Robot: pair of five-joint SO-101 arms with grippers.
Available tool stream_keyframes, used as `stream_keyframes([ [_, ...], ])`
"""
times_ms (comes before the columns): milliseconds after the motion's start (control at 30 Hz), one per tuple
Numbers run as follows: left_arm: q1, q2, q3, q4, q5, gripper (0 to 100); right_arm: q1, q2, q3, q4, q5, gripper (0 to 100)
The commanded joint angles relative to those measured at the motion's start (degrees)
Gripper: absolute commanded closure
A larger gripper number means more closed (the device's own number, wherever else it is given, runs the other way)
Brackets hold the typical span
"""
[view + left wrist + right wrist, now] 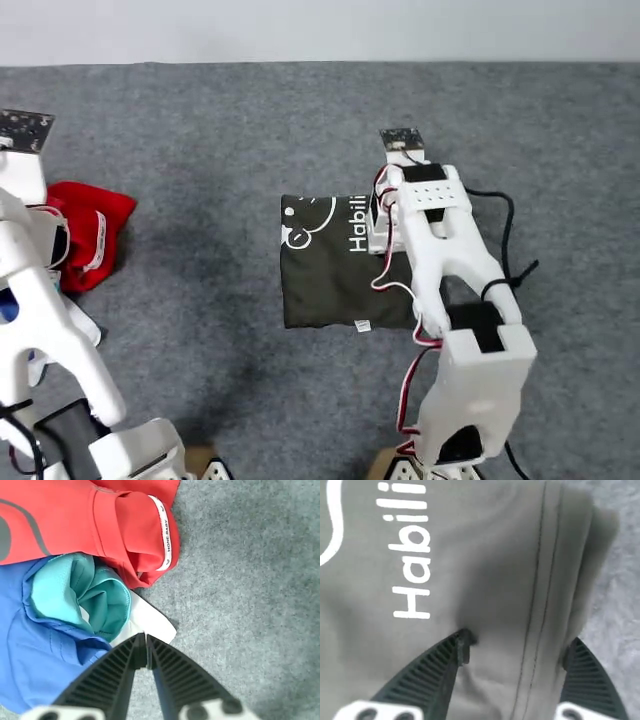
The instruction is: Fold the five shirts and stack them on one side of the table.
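Observation:
A dark grey shirt (325, 270) with white print lies folded in the middle of the table. My right gripper (517, 647) is open and pressed down on the shirt's right part, one finger (445, 665) on the flat cloth and the other near the shirt's edge, with a stitched seam between them. In the high view that gripper (385, 215) is over the shirt's right edge. At the left edge lies a heap of a red shirt (100, 520), a teal shirt (95, 595), a blue shirt (35, 655) and a white one (147, 622). My left gripper (145, 652) hangs shut well above the white cloth, holding nothing.
Grey carpet-like cloth (200, 130) covers the whole table. The red shirt (95, 225) shows beside the left arm (40, 300) in the high view. Black cables (505, 235) trail off the right arm.

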Motion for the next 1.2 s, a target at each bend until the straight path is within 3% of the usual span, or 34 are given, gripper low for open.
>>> stream_keyframes([
  [0, -0.35, -1.85, -0.22, 1.49, -0.44, 100, 2.07, 1.89, -4.22, -0.75, -2.02, 69.0],
  [233, -0.35, -1.85, -0.22, 1.41, -0.44, 100, 1.89, 10.77, -10.11, 3.47, -2.29, 71.3],
  [433, -0.35, -1.85, -0.22, 1.41, -0.44, 100, 1.27, 13.41, -17.67, 12.97, -0.26, 99.8],
  [633, -0.35, -1.85, -0.22, 1.41, -0.44, 100, 3.30, 10.68, -22.59, 20.44, 4.31, 98.8],
  [767, -0.26, -1.85, -0.22, 1.32, -0.44, 100, 7.87, 6.37, -25.49, 25.36, 15.82, 99.0],
  [900, -0.26, -1.93, -0.22, 1.32, -0.53, 100, 14.90, 4.00, -28.92, 25.27, 33.58, 99.0],
  [1000, -0.26, -1.85, -0.22, 1.32, -0.53, 100, 18.86, 4.00, -30.24, 22.02, 47.12, 99.0],
  [1167, -0.26, -1.85, -0.22, 1.32, -0.53, 100, 22.11, 6.29, -30.42, 11.74, 63.03, 99.0],
])
